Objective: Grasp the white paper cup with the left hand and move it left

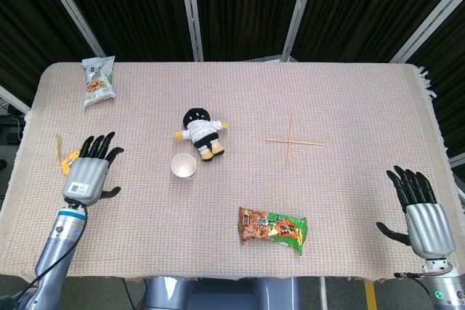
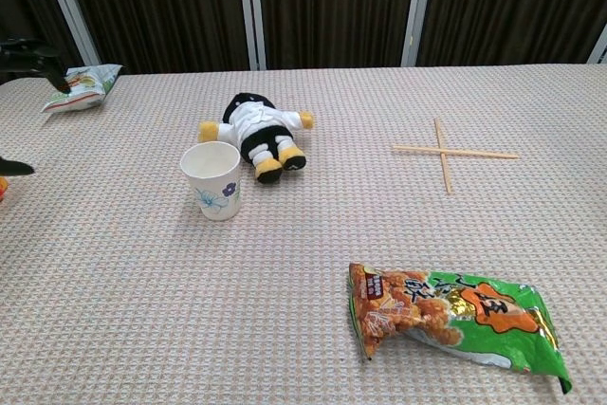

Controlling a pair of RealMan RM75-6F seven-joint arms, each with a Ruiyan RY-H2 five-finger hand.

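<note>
The white paper cup (image 1: 183,167) (image 2: 211,180) stands upright, mouth up, a little left of the tabletop's (image 1: 349,99) middle. Just beside it at 1 o'clock lies a plush doll (image 1: 200,132) (image 2: 253,130), its yellow feet nearest the cup rim but apart from it. At 9 o'clock from the cup, well apart, the left hand (image 1: 90,172) hovers with its fingers spread and nothing in it; only its dark fingertips (image 2: 43,56) show at the chest view's left edge. A yellow toy (image 1: 70,158) peeks out from under that hand. A snack packet (image 1: 97,80) (image 2: 80,85) lies at 11 o'clock near the far left corner. Crossed chopsticks (image 1: 291,141) (image 2: 446,153) sit at 3 o'clock, and an orange-and-green snack bag (image 1: 272,229) (image 2: 455,318) at 4 o'clock near the front edge. The cloth between cup and left hand lies bare. The right hand (image 1: 420,212) rests spread and holding nothing by the right edge.
</note>
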